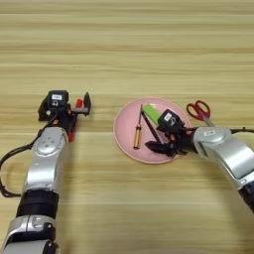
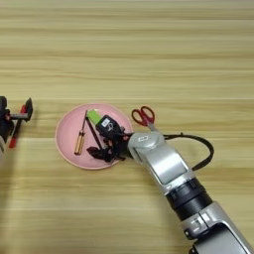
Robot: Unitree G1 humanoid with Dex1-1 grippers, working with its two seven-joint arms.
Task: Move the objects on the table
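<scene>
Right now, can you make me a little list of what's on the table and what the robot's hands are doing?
table: light wood
pink plate: round, right of the middle
on the plate: orange-handled screwdriver, black pen, green block
red-handled scissors: on the table just right of the plate
red-capped marker: on the table by the left gripper
left gripper: at the marker, fingers apart
right gripper: over the plate's lower right part, fingers apart

Marker pen [image 1: 74, 119] perhaps half-hidden
</scene>
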